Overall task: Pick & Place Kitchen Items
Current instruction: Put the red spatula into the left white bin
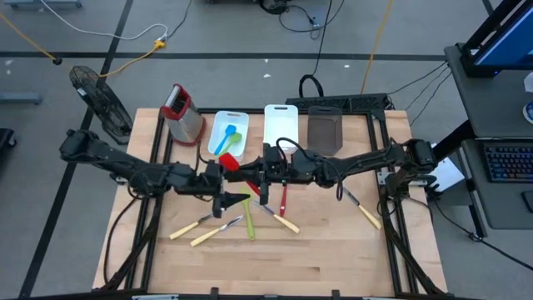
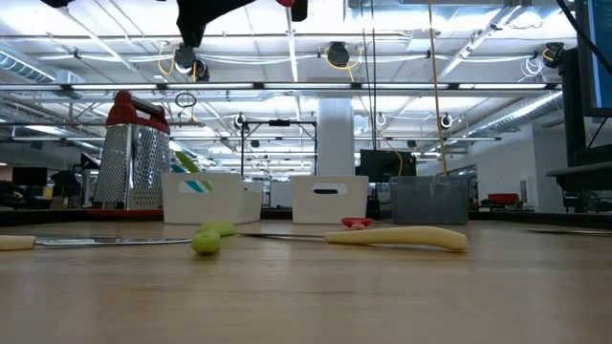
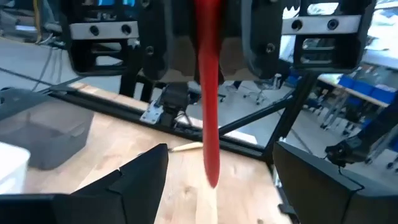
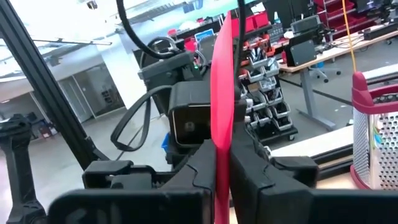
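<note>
Right hand (image 4: 222, 177) clamped on red spatula (image 4: 222, 93)

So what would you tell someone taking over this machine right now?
Right gripper: raised over mid-table, shut on a slim red plastic utensil.
Left gripper: open, facing that utensil, apart from it.
Done: a blue utensil and a green utensil lie in the left white rectangular bin.
Left on the wooden table: four metal knives with pale yellow handles, a green utensil and another red utensil.
The other white bin and the dark grey bin look unfilled.
</note>
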